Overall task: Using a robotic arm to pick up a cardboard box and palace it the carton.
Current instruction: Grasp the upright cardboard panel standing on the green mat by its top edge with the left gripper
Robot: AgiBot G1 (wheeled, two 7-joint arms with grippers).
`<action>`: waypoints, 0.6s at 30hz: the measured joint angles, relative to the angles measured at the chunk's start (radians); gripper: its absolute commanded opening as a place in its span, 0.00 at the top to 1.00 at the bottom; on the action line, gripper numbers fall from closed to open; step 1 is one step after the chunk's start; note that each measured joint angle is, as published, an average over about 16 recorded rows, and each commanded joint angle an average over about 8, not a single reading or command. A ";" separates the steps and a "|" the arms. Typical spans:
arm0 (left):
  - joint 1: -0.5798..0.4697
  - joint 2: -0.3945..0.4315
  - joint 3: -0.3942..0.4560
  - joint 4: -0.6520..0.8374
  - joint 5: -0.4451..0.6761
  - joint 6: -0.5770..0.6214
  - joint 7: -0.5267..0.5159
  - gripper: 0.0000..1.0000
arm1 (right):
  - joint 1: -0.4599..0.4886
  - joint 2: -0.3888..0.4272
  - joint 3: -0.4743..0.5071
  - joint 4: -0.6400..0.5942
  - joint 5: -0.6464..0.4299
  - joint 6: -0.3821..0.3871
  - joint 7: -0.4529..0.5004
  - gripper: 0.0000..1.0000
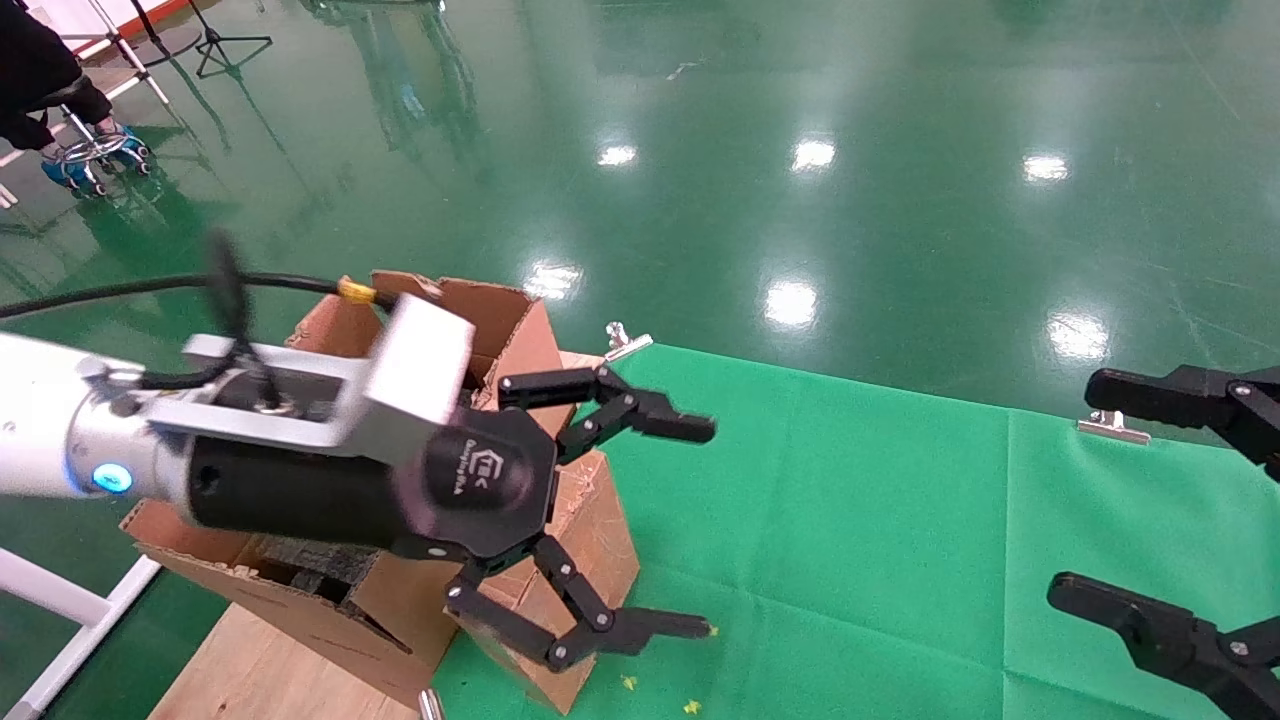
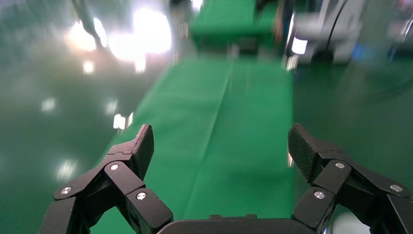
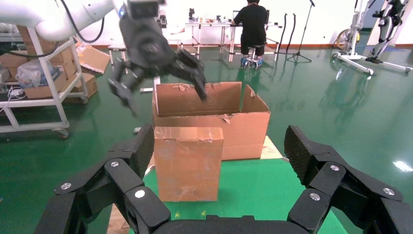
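the white robotic arm's black left gripper [image 1: 700,530] is held spread, empty, above the large brown corrugated carton [image 1: 420,600] at the worktop's left edge; the black right gripper [image 1: 1075,490] is also spread.

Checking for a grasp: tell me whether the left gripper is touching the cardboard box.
Apart. The right wrist view shows the open left gripper above the carton, a clear gap between it and the cardboard box standing below.

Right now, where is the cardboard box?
In the right wrist view the cardboard box stands upright on the green cloth, just before the carton, below the open left gripper.
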 measured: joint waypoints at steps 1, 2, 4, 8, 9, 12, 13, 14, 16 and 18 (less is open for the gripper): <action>-0.014 -0.003 0.009 -0.004 0.019 0.002 -0.011 0.00 | 0.000 0.000 0.000 0.000 0.000 0.000 0.000 1.00; -0.027 -0.005 0.018 -0.006 0.038 0.005 -0.021 0.00 | 0.000 0.000 0.000 0.000 0.000 0.000 0.000 1.00; -0.052 -0.008 0.035 -0.009 0.073 0.010 -0.041 0.00 | 0.000 0.000 0.000 0.000 0.000 0.000 0.000 1.00; -0.099 -0.010 0.076 -0.009 0.153 0.019 -0.088 0.00 | 0.000 0.000 0.000 0.000 0.000 0.000 0.000 1.00; -0.111 -0.009 0.087 -0.009 0.175 0.022 -0.103 0.00 | 0.000 0.000 0.000 0.000 0.000 0.000 0.000 1.00; -0.148 -0.007 0.121 -0.007 0.245 0.025 -0.160 0.00 | 0.000 0.000 0.000 0.000 0.000 0.000 0.000 1.00; -0.162 -0.006 0.133 -0.006 0.269 0.025 -0.186 0.00 | 0.000 0.000 0.000 0.000 0.000 0.000 0.000 1.00; -0.173 -0.005 0.143 -0.006 0.295 0.024 -0.211 0.00 | 0.000 0.000 0.000 0.000 0.000 0.000 0.000 1.00; -0.198 -0.005 0.164 -0.005 0.344 0.021 -0.268 0.00 | 0.000 0.000 0.000 0.000 0.000 0.000 0.000 1.00; -0.223 -0.006 0.184 -0.006 0.395 0.015 -0.332 0.00 | 0.000 0.000 0.000 0.000 0.000 0.000 0.000 1.00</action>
